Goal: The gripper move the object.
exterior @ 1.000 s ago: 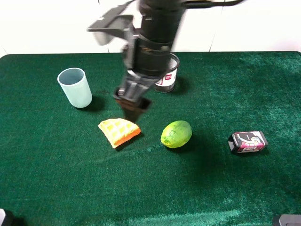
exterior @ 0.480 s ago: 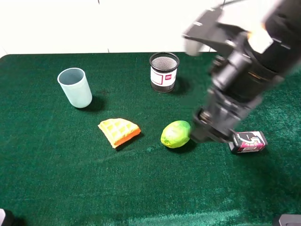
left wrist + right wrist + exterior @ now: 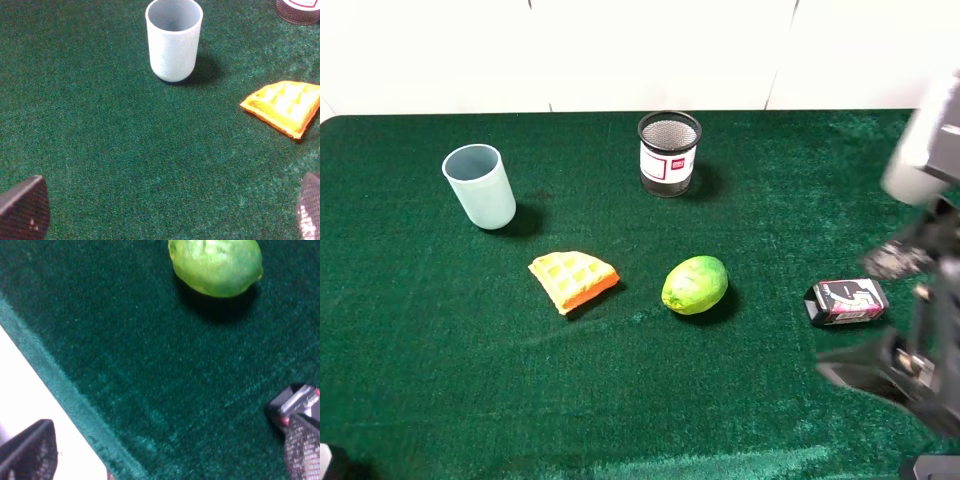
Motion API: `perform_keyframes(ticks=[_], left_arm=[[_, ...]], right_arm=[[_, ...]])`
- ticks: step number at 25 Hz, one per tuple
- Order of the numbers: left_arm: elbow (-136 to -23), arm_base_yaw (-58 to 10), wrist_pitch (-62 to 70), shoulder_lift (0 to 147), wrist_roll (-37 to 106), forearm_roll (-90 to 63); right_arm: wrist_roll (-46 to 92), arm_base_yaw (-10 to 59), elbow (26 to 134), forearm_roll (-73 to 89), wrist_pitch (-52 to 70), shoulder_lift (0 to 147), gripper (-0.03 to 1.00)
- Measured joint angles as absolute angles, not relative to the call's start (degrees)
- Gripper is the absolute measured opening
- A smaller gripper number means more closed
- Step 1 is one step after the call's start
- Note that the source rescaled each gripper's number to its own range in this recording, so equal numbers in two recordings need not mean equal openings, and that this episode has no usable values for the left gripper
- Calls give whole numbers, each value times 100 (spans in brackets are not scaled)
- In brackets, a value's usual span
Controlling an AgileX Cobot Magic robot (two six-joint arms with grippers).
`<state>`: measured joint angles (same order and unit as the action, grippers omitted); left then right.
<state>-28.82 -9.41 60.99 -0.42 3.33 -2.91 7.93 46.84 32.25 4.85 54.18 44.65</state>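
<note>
The orange-yellow waffle wedge lies flat on the green cloth left of the middle, with nothing touching it. It also shows in the left wrist view. My right arm is a blur at the table's right edge, near the black-pink box and far from the waffle. My right gripper is open and empty above the table's front edge, with the green fruit beyond it. My left gripper is open and empty over bare cloth, short of the waffle and the cup.
A pale blue cup stands at the back left. A black mesh holder stands at the back middle. The green fruit lies right of the waffle. The box also shows in the right wrist view.
My right arm has swung from just above the waffle, past the green fruit, to the table's right edge. The waffle, fruit and box have not moved.
</note>
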Motion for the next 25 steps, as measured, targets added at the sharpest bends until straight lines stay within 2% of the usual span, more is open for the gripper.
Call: perform_keyframes(ticks=[5, 18, 21, 25], left_arm=[[-2882, -941, 6099, -42, 333, -291], [-2882, -941, 6099, -42, 333, -291], [-2882, -941, 6099, -42, 333, -291], [-2882, -941, 6099, -42, 333, -291]], right_arm=[[526, 4684, 2912, 485, 5789, 3442, 96], [175, 4667, 2879, 237, 5843, 1793, 96], [94, 4470, 2879, 90, 5843, 1524, 96], [71, 3880, 2879, 49, 5849, 1190, 96]])
